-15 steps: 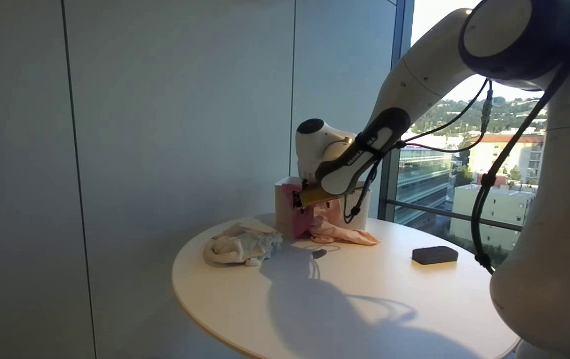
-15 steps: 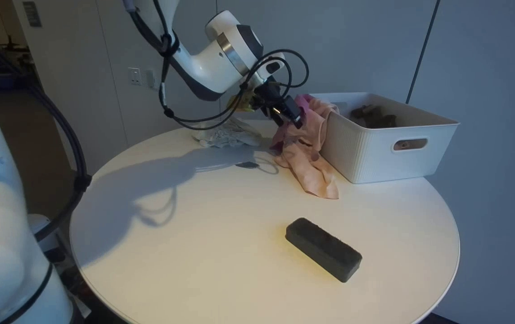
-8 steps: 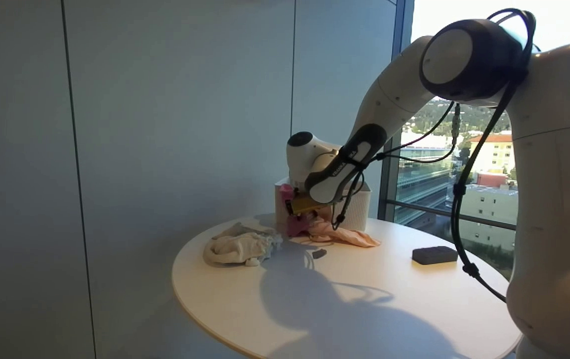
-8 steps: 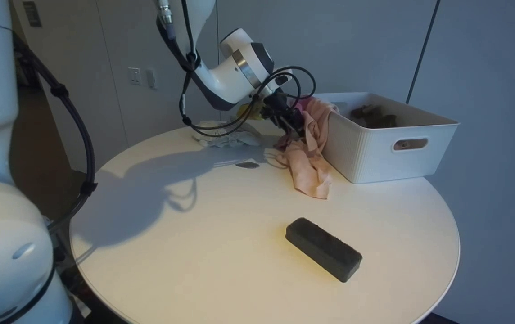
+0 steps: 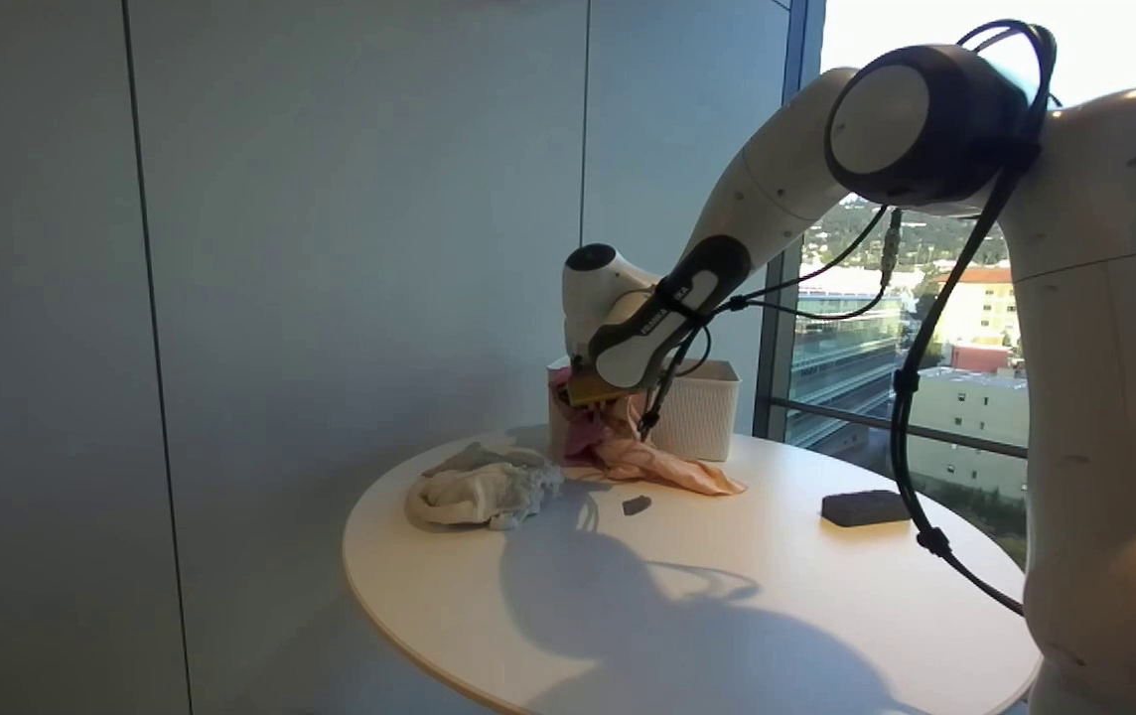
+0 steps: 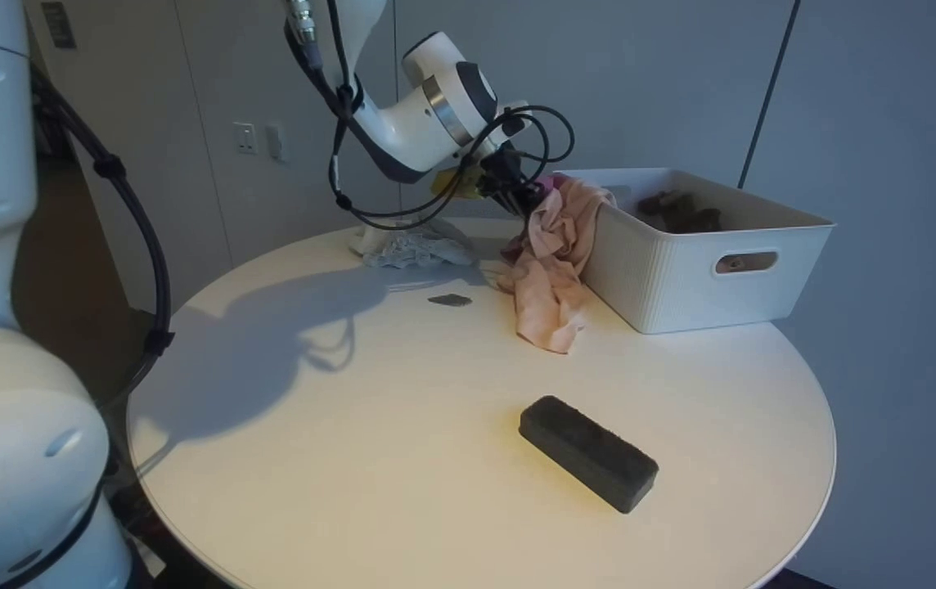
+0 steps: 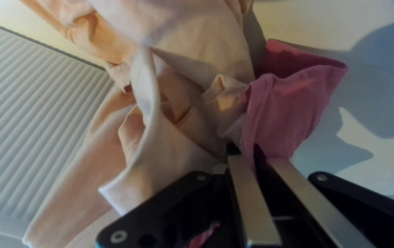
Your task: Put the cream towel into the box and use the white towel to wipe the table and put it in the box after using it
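In an exterior view the robot arm (image 5: 752,209) arches over a round table (image 5: 777,551), where a crumpled off-white cloth (image 5: 484,492) lies near the edge, a dark block (image 5: 864,508) well apart from it and a small flat dark piece (image 5: 637,505) between the two. In an exterior view the white ribbed box (image 6: 681,286) stands on the table with a brown thing (image 6: 679,214) inside, too shadowed to name, and a peach cloth (image 6: 548,307) trails from the box's rim down its outside, the lower end resting on the table; the gripper (image 6: 524,204) is at the cloth's upper part. In the wrist view the fingers (image 7: 250,199) are pinched together on a fold of pink cloth (image 7: 286,110), which touches the peach one — whether both are a single piece I cannot tell
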Robot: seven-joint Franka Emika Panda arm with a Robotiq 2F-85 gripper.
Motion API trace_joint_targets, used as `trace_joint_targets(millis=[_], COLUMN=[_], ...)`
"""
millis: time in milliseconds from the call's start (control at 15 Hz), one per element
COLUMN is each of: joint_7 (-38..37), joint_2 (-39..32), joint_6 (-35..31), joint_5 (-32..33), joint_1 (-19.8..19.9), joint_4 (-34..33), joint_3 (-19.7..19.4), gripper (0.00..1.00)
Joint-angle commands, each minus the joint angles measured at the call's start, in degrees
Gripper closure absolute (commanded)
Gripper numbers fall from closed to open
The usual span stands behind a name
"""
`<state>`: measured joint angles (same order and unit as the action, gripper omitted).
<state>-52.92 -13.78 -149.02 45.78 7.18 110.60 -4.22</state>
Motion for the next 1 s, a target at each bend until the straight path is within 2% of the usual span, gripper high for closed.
trace_joint_targets(millis=[0,267,467,533,667,800,933], joint_7=[1.61,1.02,1.76,0.35,-2.52,-5.71,-5.37], joint_2=[-0.94,0.51,6.42,9.46,13.5,18.87,24.13], joint_6=[-1.24,-2.08,-6.32,-7.92,-9.91,-6.27,-2.58], joint_5=[-1.75,-1.84,-1.28,1.62,9.07,17.45,22.26], joint_1=[-2.37,-4.15,-6.38,-6.43,-8.58,-10.43,-11.67], joint_4=[-1.24,2.57,10.41,13.35,15.81,17.34,18.55], joint_3=[-2.35,-2.78,-1.44,0.03,-0.18,0.84,2.82], gripper=[0.92,0.89,0.9,0.91,0.91,0.9,0.9])
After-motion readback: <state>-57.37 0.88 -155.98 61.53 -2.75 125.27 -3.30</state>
